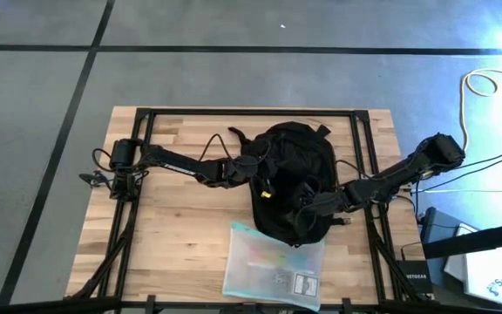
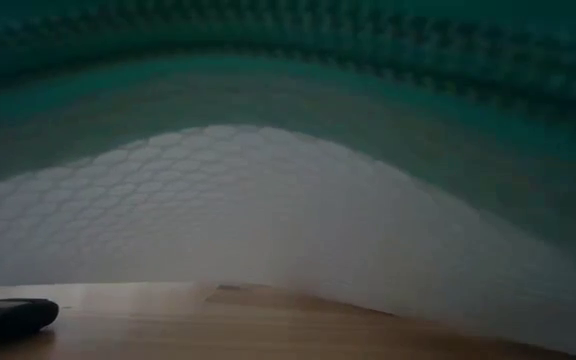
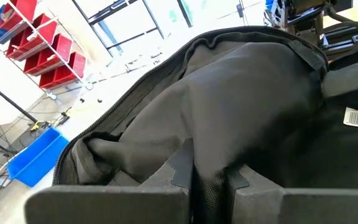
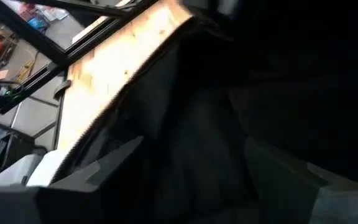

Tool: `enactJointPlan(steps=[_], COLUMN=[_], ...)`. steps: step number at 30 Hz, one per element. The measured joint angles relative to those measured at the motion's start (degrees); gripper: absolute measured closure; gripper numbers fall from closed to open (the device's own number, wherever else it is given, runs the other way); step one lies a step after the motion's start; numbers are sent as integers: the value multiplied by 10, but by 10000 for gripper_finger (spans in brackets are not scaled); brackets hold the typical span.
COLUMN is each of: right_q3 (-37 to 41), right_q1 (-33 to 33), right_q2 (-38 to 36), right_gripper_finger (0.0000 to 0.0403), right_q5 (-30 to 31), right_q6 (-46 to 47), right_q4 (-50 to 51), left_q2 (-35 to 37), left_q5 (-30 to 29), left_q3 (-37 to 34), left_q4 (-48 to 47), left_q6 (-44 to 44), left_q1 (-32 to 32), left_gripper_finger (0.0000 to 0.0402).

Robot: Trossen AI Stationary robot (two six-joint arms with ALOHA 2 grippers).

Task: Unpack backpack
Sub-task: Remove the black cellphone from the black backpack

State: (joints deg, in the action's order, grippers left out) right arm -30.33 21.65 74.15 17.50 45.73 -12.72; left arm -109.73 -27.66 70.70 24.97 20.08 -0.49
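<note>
Now mid-unpacking, by the look of it. Large black soft fabric backpack [image 1: 293, 181] lying flat at the middle of the pale wooden slatted table [image 1: 172, 218], straps trailing toward the far edge. Left gripper [image 1: 253, 169] at the bag's left flank, fingers pressed together on a fold of black fabric beside the zip line, as the left wrist view shows [image 3: 211, 177]; probably pinching the cloth to pull the opening taut and keep the bag from sliding. Right gripper [image 1: 310, 202] reaching in over the near right part of the bag, fingers spread apart with nothing visibly between them; right wrist view mostly dark fabric and a toothed zip edge [image 4: 114, 93], suggesting a reach into the open compartment for whatever remains inside. Cannot tell what lies within: too dark. Translucent teal-edged zip pouch [image 1: 273, 266] flat on the table just in front of the bag, touching or slightly overlapping its near edge, apparently already out. Low view almost wholly blocked by that pouch's honeycomb-textured sheet [image 2: 268, 190], close against the lens.
</note>
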Motion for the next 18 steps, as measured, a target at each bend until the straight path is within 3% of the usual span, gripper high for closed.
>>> enactJointPlan(steps=[8, 14, 18], right_q3=[2, 30, 32], right_q1=[-19, -18, -26], right_q2=[20, 86, 113], right_gripper_finger=[146, 146, 146], right_q5=[6, -4, -5], right_q6=[25, -13, -14], right_q4=[41, -99, -129], left_q2=[0, 0, 0], left_q5=[-2, -2, -2], left_q3=[0, 0, 0], left_q4=[0, 1, 1], left_q6=[-1, -1, 0], left_q1=[1, 0, 0], left_gripper_finger=[394, 394, 394])
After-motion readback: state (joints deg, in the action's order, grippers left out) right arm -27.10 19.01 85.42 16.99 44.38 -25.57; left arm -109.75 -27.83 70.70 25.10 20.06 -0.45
